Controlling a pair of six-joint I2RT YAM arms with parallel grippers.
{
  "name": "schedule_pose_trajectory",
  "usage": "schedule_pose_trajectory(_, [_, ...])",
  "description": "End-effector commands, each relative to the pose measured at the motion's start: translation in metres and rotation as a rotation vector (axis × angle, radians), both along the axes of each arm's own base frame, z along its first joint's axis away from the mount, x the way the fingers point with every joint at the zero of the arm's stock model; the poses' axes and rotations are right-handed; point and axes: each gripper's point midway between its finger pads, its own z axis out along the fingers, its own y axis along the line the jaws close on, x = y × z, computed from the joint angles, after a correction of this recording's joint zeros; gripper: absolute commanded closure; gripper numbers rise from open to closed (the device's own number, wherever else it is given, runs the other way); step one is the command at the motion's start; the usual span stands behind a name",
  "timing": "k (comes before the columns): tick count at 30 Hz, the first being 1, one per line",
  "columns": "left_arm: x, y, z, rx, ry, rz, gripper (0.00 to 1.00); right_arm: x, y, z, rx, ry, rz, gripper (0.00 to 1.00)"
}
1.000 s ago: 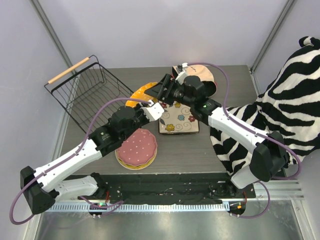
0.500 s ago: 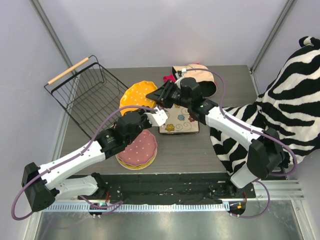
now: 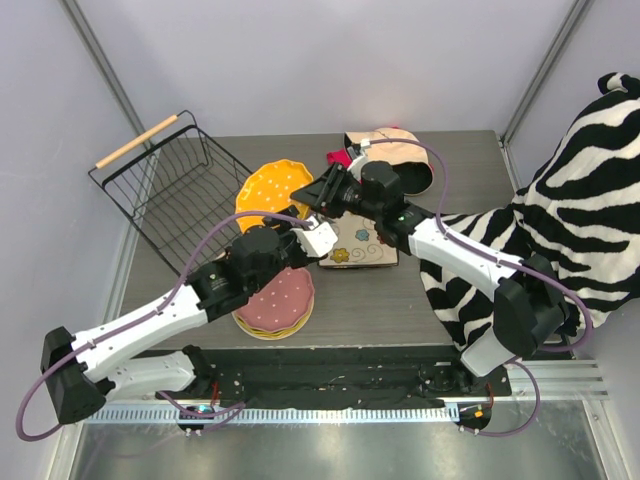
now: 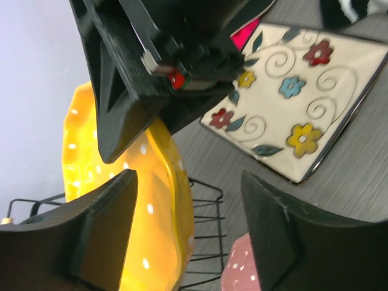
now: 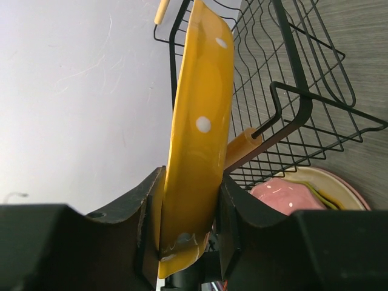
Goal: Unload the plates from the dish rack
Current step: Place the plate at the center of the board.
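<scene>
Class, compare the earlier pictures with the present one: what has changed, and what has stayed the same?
The right fingers closed on the rim of the orange plate and brought it into fuller view. The left fingers let it go and opened. The dish rack, square plate and pink plate stack stayed put.

Orange dotted plate [image 3: 270,188] beside wire rack [image 3: 170,200]

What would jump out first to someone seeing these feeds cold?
The orange plate, gripped by its rim in the right jaws, is held up between the dish rack and the square flowered plate, with the left jaws open close by. Then the zebra-striped cloth along the top view's right side, and the pink plate topping a stack nearer the bases.
</scene>
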Motion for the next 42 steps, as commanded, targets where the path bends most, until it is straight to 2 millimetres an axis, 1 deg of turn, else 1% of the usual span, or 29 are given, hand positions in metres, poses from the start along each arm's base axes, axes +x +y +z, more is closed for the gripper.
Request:
schedule_pose_trajectory(1, [-0.008,-0.011,0.053,-0.198,-0.05,-0.041,0.2,-0.001,-0.001,0.056,0.091,-0.228,0.007,0.99])
schedule_pose_trajectory(3, [-0.008,-0.008,0.058,-0.232,-0.037,-0.025,0.14,-0.002,0.0,0.058,0.094,-0.241,0.011,0.99])
schedule_pose_trajectory(4, [-0.01,-0.007,0.063,-0.25,-0.034,-0.027,0.09,-0.003,0.0,0.059,0.095,-0.251,0.016,0.99])
schedule_pose_trajectory(5, [-0.011,-0.006,0.069,-0.267,-0.034,-0.027,0.08,-0.003,0.0,0.061,0.098,-0.257,0.016,0.99])
schedule_pose_trajectory(6, [-0.012,-0.005,0.068,-0.285,-0.01,-0.03,0.07,-0.003,0.0,0.061,0.1,-0.259,0.017,0.99])
schedule_pose_trajectory(10, [-0.011,0.002,0.08,-0.365,0.036,-0.029,0.05,-0.002,0.003,0.071,0.127,-0.293,0.033,0.99])
schedule_pose_trajectory(11, [-0.01,0.003,0.084,-0.387,0.045,-0.033,0.04,-0.001,0.006,0.071,0.124,-0.298,0.042,0.99])
schedule_pose_trajectory(12, [-0.004,0.011,0.089,-0.41,0.044,-0.015,0.04,0.0,0.008,0.08,0.132,-0.315,0.048,0.99])
schedule_pose_trajectory(13, [-0.006,0.01,0.092,-0.455,0.078,-0.034,0.04,0.002,0.009,0.08,0.124,-0.318,0.053,0.99])
schedule_pose_trajectory(14, [-0.004,0.014,0.098,-0.487,0.081,-0.034,0.04,0.003,0.01,0.082,0.122,-0.324,0.061,0.99])
schedule_pose_trajectory(15, [0.006,0.029,0.103,-0.522,0.08,0.007,0.04,0.005,0.012,0.087,0.125,-0.332,0.062,0.99])
schedule_pose_trajectory(16, [0.008,0.032,0.108,-0.577,0.103,0.009,0.04,0.006,0.011,0.089,0.124,-0.339,0.06,0.99])
schedule_pose_trajectory(17, [0.013,0.041,0.111,-0.611,0.108,0.041,0.04,0.008,0.011,0.091,0.12,-0.347,0.061,0.99])
schedule_pose_trajectory(18, [0.026,0.061,0.115,-0.646,0.09,0.107,0.03,0.009,0.011,0.096,0.124,-0.358,0.058,0.99])
schedule_pose_trajectory(20, [0.037,0.079,0.123,-0.735,0.107,0.179,0.03,0.01,0.009,0.101,0.125,-0.37,0.054,0.99])
schedule_pose_trajectory(21, [0.048,0.098,0.123,-0.762,0.101,0.247,0.03,0.011,0.008,0.105,0.129,-0.377,0.053,0.99])
schedule_pose_trajectory(22, [0.055,0.106,0.122,-0.786,0.109,0.283,0.03,0.012,0.007,0.108,0.133,-0.381,0.053,0.99])
schedule_pose_trajectory(23, [0.059,0.115,0.124,-0.832,0.115,0.32,0.03,0.012,0.005,0.111,0.135,-0.386,0.051,0.99])
schedule_pose_trajectory(24, [0.066,0.132,0.123,-0.858,0.108,0.375,0.03,0.013,0.004,0.113,0.138,-0.39,0.049,0.99])
schedule_pose_trajectory(26, [0.072,0.146,0.122,-0.901,0.113,0.421,0.02,0.013,0.001,0.117,0.141,-0.394,0.044,0.99])
schedule_pose_trajectory(27, [0.076,0.157,0.122,-0.946,0.117,0.454,0.02,0.014,0.0,0.118,0.14,-0.394,0.04,0.99])
schedule_pose_trajectory(30, [0.083,0.165,0.119,-1.005,0.158,0.453,0.02,0.018,-0.006,0.114,0.14,-0.379,0.031,0.99])
schedule_pose_trajectory(32, [0.089,0.166,0.114,-1.023,0.194,0.454,0.02,0.02,-0.014,0.12,0.173,-0.377,0.032,0.99])
schedule_pose_trajectory(33, [0.091,0.168,0.115,-1.046,0.213,0.45,0.02,0.021,-0.017,0.118,0.181,-0.369,0.031,0.99])
schedule_pose_trajectory(35, [0.096,0.17,0.11,-1.059,0.238,0.455,0.02,0.023,-0.024,0.123,0.202,-0.373,0.029,0.99])
schedule_pose_trajectory(36, [0.098,0.174,0.109,-1.066,0.24,0.464,0.02,0.022,-0.025,0.124,0.201,-0.376,0.032,0.99])
schedule_pose_trajectory(39, [0.101,0.176,0.105,-1.076,0.257,0.468,0.02,0.022,-0.031,0.13,0.238,-0.37,0.049,0.99])
schedule_pose_trajectory(40, [0.101,0.177,0.105,-1.074,0.256,0.468,0.02,0.021,-0.034,0.137,0.264,-0.388,0.055,0.99])
schedule_pose_trajectory(42, [0.101,0.177,0.104,-1.073,0.258,0.471,0.02,0.019,-0.038,0.144,0.299,-0.378,0.076,0.99])
